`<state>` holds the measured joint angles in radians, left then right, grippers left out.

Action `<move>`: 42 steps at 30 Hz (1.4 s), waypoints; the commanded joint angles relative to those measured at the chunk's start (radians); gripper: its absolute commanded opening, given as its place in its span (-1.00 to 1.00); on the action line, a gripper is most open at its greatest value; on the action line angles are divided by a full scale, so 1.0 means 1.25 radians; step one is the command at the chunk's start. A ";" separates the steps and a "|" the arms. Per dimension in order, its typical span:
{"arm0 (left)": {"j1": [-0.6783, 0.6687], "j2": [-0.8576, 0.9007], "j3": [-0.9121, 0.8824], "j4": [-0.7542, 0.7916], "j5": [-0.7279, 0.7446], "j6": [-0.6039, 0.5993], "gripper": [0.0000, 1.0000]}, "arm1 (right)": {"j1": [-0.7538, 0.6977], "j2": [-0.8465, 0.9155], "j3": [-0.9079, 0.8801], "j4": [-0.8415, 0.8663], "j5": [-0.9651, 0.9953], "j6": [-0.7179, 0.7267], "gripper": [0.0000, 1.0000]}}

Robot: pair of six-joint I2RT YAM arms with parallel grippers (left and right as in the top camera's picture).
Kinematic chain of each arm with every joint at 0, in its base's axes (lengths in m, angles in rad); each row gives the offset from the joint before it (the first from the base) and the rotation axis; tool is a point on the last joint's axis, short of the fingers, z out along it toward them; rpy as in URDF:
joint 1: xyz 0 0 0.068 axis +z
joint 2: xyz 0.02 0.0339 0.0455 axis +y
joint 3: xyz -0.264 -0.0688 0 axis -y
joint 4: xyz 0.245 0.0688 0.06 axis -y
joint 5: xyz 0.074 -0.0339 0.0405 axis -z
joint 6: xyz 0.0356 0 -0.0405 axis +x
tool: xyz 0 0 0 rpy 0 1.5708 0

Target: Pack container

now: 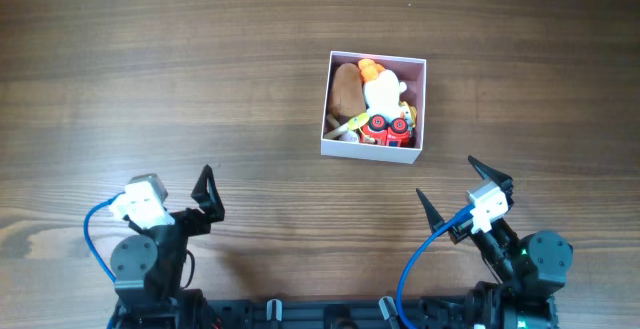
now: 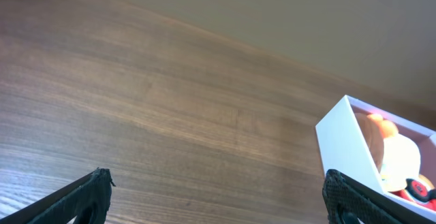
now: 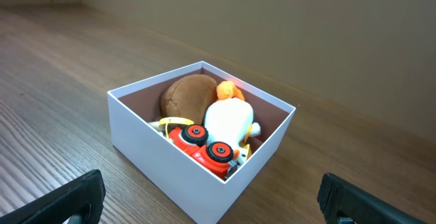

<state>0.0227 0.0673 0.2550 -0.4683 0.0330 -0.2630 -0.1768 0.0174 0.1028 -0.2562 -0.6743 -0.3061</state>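
Observation:
The container [image 1: 336,145] is a square white box with a pink interior, standing right of the table's middle. It holds a brown plush [image 1: 346,86], a white and orange toy [image 1: 381,90] and a red toy car [image 1: 390,129]. It also shows in the right wrist view [image 3: 157,152] and at the right edge of the left wrist view [image 2: 340,146]. My left gripper [image 1: 208,197] is open and empty at the front left. My right gripper [image 1: 460,191] is open and empty at the front right, short of the container.
The wooden table [image 1: 150,69] spreads around the container. The arm bases and blue cables [image 1: 95,234] sit along the front edge.

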 commanded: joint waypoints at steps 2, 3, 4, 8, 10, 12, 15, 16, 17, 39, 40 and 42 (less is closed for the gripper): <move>0.006 -0.052 -0.042 0.009 0.022 0.016 0.99 | -0.001 -0.008 0.000 0.001 -0.012 -0.006 0.99; 0.006 -0.052 -0.045 0.009 0.022 0.017 1.00 | -0.001 -0.008 0.000 0.001 -0.012 -0.006 1.00; 0.006 -0.052 -0.049 0.009 0.023 0.016 0.99 | -0.001 -0.008 0.000 0.001 -0.012 -0.005 0.99; -0.005 -0.052 -0.077 0.010 0.024 0.016 1.00 | -0.001 -0.008 0.000 0.001 -0.012 -0.006 0.99; -0.013 -0.052 -0.089 0.009 0.024 0.016 1.00 | -0.001 -0.008 0.000 0.001 -0.012 -0.006 0.99; -0.021 -0.052 -0.099 0.010 0.024 0.016 0.99 | -0.001 -0.008 0.000 0.001 -0.012 -0.006 1.00; -0.023 -0.052 -0.099 0.010 0.024 0.016 1.00 | -0.001 -0.008 0.000 0.001 -0.012 -0.006 1.00; -0.025 -0.052 -0.099 0.010 0.024 0.016 1.00 | -0.001 -0.008 0.000 0.001 -0.012 -0.006 0.99; -0.025 -0.052 -0.099 0.010 0.024 0.016 1.00 | -0.001 -0.008 0.000 0.001 -0.012 -0.006 0.99; -0.025 -0.052 -0.099 0.010 0.024 0.016 1.00 | -0.001 -0.008 0.000 0.001 -0.012 -0.006 0.99; -0.025 -0.052 -0.099 0.010 0.024 0.016 1.00 | -0.001 -0.008 0.000 0.001 -0.012 -0.006 1.00; -0.025 -0.052 -0.099 0.010 0.024 0.016 0.99 | -0.001 -0.008 0.000 0.001 -0.012 -0.006 1.00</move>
<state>-0.0013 0.0147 0.1371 -0.4622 0.0509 -0.2634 -0.1768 0.0174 0.1028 -0.2562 -0.6743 -0.3058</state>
